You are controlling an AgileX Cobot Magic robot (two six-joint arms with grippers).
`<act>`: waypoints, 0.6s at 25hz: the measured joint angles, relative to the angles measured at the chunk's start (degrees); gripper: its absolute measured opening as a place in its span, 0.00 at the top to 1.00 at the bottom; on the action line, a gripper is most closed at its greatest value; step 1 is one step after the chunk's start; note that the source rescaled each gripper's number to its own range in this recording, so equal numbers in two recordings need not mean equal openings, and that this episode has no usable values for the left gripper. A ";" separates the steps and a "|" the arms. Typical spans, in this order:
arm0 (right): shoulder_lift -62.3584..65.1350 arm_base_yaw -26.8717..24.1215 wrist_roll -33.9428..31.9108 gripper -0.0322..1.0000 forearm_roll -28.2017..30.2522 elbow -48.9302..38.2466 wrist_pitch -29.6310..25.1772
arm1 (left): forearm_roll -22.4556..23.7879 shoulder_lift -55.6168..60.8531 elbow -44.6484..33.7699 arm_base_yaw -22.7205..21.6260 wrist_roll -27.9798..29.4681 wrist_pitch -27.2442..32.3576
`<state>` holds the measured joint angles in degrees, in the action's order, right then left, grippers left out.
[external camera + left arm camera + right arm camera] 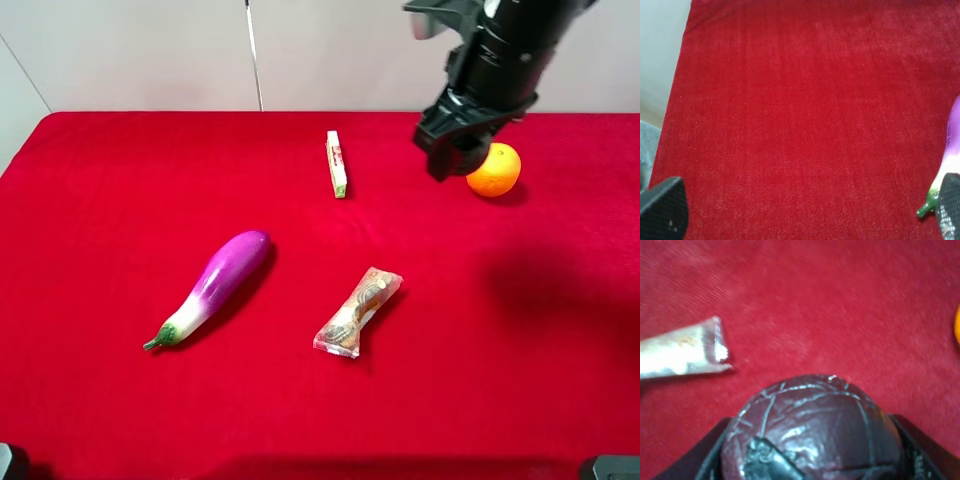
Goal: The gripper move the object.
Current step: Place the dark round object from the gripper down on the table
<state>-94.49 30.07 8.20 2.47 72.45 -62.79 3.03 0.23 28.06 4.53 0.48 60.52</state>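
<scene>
My right gripper (452,158) hangs above the back right of the red table (120,200), just left of the orange fruit (494,169). In the right wrist view it (815,460) is shut on the dark brown, wrinkled, grooved ball (810,420), which fills the space between its fingers (920,455). The ball is held off the cloth. In the exterior view the ball shows dark between the claw's fingers. My left gripper (805,210) is open and empty, high over bare red cloth, with the eggplant's green stem (926,209) by one fingertip (950,210).
A purple eggplant (215,283) lies left of centre. A clear-wrapped snack packet (358,312) lies in the middle; its end shows in the right wrist view (685,352). A small white stick packet (337,163) lies at the back. The table's left edge (680,100) is near.
</scene>
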 joint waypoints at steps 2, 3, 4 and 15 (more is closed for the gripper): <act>0.72 -1.65 -0.05 0.97 -0.46 -1.88 0.94 | 0.00 0.00 0.00 0.00 0.00 0.00; 0.96 -2.56 -0.05 0.97 -0.76 -2.64 1.60 | 0.00 0.00 0.00 0.00 0.00 0.00; 1.05 -3.48 -0.05 0.97 -1.18 -3.49 2.30 | 0.00 0.00 0.00 0.00 0.00 0.00; 1.16 -12.98 -0.06 0.97 -3.50 -10.01 11.16 | 0.00 0.00 0.00 0.00 0.00 0.00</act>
<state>-93.32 17.09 8.14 -1.03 62.44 -51.62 3.03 0.23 28.06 4.53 0.48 60.52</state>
